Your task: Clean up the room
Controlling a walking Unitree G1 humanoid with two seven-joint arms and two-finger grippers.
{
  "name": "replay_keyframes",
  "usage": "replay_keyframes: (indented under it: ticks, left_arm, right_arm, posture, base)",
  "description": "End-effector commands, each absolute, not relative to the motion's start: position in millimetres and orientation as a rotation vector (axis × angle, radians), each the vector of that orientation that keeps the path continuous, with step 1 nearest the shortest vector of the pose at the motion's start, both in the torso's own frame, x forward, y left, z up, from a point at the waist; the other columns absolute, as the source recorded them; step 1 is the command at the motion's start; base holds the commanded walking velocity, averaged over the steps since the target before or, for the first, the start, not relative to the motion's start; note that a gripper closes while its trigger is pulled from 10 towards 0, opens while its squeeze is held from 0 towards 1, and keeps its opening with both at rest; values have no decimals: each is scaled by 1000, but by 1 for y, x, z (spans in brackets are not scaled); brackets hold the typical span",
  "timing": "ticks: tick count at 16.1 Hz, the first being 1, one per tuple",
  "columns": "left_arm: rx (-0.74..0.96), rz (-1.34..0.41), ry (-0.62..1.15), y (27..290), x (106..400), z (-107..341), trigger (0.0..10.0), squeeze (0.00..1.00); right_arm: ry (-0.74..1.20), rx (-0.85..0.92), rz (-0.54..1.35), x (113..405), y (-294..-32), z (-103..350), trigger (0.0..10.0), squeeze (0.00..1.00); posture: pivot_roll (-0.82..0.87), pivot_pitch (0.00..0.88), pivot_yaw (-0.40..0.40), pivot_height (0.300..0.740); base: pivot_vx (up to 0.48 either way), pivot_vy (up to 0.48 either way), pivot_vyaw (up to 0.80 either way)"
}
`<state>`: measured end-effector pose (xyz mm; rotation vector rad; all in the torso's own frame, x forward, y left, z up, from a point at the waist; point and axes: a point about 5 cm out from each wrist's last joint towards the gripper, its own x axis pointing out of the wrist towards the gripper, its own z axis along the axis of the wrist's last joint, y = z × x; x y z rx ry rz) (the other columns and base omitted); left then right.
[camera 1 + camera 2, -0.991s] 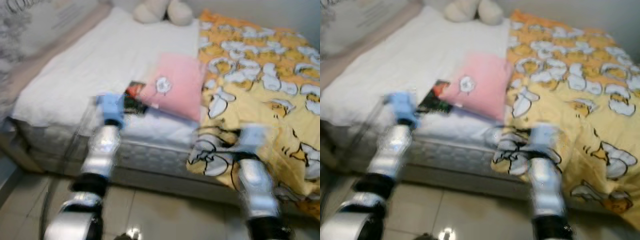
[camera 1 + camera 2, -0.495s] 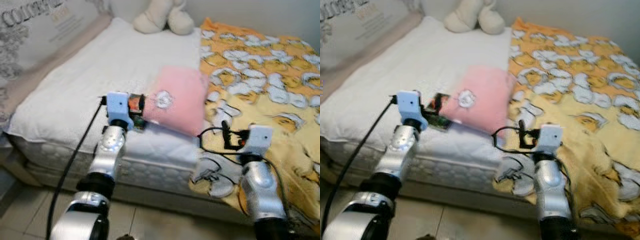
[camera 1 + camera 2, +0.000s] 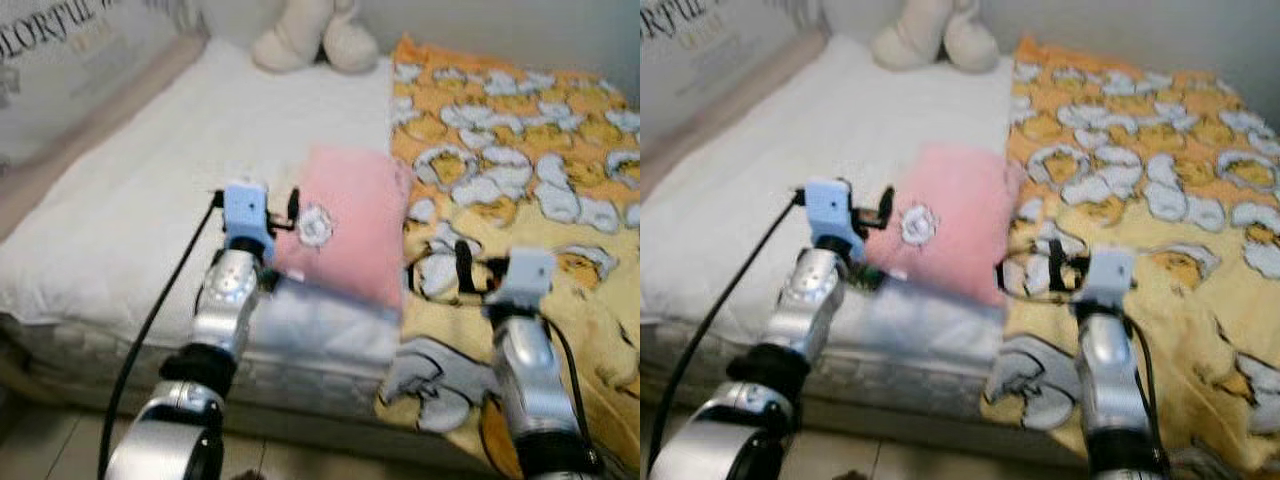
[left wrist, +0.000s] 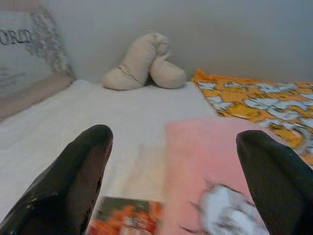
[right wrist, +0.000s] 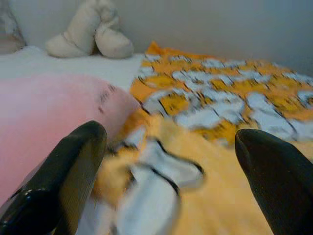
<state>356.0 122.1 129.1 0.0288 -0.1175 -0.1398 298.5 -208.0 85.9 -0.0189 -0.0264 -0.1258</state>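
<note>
A pink pillow [image 3: 350, 232] with a white flower patch lies on the white mattress [image 3: 150, 190], overlapping the edge of a yellow patterned blanket [image 3: 530, 160]. A colourful book [image 4: 128, 219] lies flat beside the pillow, partly tucked under it. My left gripper [image 3: 284, 208] is open and held just above the pillow's left edge and the book. Over the blanket's rumpled front part, right of the pillow, my right gripper [image 3: 474, 270] is open. Both hold nothing.
A beige plush toy [image 3: 312, 40] sits at the head of the bed against the wall. A printed cushion or board [image 3: 70, 70] leans along the bed's left side. The blanket hangs over the bed's front edge [image 3: 430, 390]. A black cable [image 3: 150, 330] trails from my left wrist.
The camera has come closer to the bed and the view has sharpened. Both arms have reached further forward over the mattress; the left gripper now stands at the pillow's edge.
</note>
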Motion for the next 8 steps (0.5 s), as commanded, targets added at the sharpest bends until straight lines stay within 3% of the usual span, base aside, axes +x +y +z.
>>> replay_keyframes:
  ticks: [1,6,8]
  left_arm:
    - [52,-140,-117,128,364,137,10000,0]
    - [65,-206,11,115,391,153,10000,0]
    - [50,-194,174,115,396,144,10000,0]
  right_arm:
    - [-43,6,-153,307,-210,93,10000,0]
    - [37,204,-217,337,-232,101,10000,0]
    - [154,339,-194,340,-228,86,10000,0]
  posture:
    - [25,0,-16,740]
    - [12,0,3,740]
    - [-3,0,11,740]
  base:
    - [469,0,0]
    - [473,0,0]
    - [0,0,0]
